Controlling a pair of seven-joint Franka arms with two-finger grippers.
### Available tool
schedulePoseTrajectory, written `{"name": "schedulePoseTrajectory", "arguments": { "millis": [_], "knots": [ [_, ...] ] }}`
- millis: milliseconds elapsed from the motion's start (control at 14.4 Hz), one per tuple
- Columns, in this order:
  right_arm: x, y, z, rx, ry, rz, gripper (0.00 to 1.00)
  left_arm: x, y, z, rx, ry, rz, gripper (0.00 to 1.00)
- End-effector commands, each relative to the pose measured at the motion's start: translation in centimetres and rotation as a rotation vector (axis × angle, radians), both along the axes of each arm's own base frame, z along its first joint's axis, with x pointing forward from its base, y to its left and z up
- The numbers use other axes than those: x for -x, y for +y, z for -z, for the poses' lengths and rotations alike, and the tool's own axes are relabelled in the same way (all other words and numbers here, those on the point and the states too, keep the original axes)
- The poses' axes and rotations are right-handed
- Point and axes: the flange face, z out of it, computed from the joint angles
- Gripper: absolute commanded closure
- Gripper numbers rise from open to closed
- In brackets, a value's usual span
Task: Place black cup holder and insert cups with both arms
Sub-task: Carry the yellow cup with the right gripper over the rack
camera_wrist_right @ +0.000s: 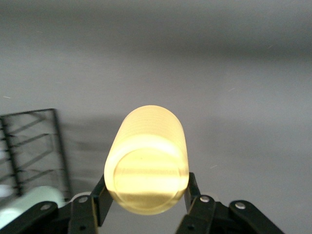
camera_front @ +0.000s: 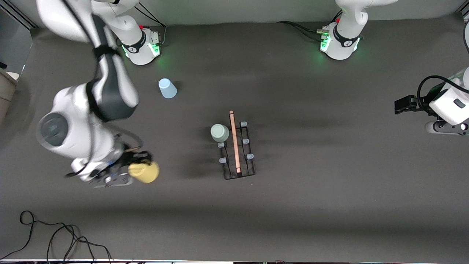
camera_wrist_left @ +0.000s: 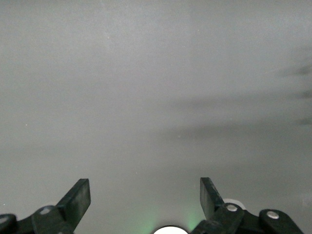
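Over at the right arm's end of the table, the right gripper (camera_front: 137, 169) hangs above bare tabletop with its jaws clamped on the yellow cup (camera_front: 144, 172); the right wrist view shows that cup (camera_wrist_right: 147, 160) upside down between the fingers, its closed base toward the camera. Nearer the robots' bases, the light blue cup (camera_front: 167, 88) sits on the table by itself, untouched, well apart from everything else. Toward the middle stands the black cup holder (camera_front: 237, 151), upright on the table with its wooden handle on top, so placing it looks done. The sage green cup (camera_front: 220, 132) sits upside down on the peg at the rack's corner farthest from the front camera, on the right arm's side; that's one cup in. By my reckoning two remain: the yellow one being carried and the blue one not yet picked up, with five capped pegs free. At the left arm's end, the left gripper (camera_front: 403, 105) waits over bare table, jaws apart and empty.
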Motion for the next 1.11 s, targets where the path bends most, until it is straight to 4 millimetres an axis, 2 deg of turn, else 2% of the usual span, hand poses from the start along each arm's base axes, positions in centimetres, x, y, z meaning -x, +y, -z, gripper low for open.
{"name": "schedulePoseTrajectory", "arguments": {
  "millis": [0, 209, 417, 556, 1043],
  "knots": [
    [2.1, 8.3, -0.8, 0.024, -0.018, 0.124, 0.65, 0.9, 0.2, -0.6, 0.011, -0.002, 0.009, 0.00],
    [4.2, 15.1, 0.1, 0.026, -0.022, 0.224, 0.65, 0.9, 0.3, -0.6, 0.010, 0.003, 0.006, 0.00],
    [5.2, 19.2, 1.8, 0.035, -0.031, 0.272, 0.65, 1.0, 0.3, -0.6, 0.010, 0.006, 0.007, 0.00],
    [5.5, 20.9, 2.9, 0.045, -0.033, 0.283, 0.65, 1.0, 0.3, -0.6, 0.010, 0.006, 0.006, 0.00],
    [5.5, 23.1, 5.9, 0.033, -0.070, 0.292, 0.65, 1.0, 0.4, -0.6, 0.010, 0.006, 0.006, 0.00]
  ]
}}
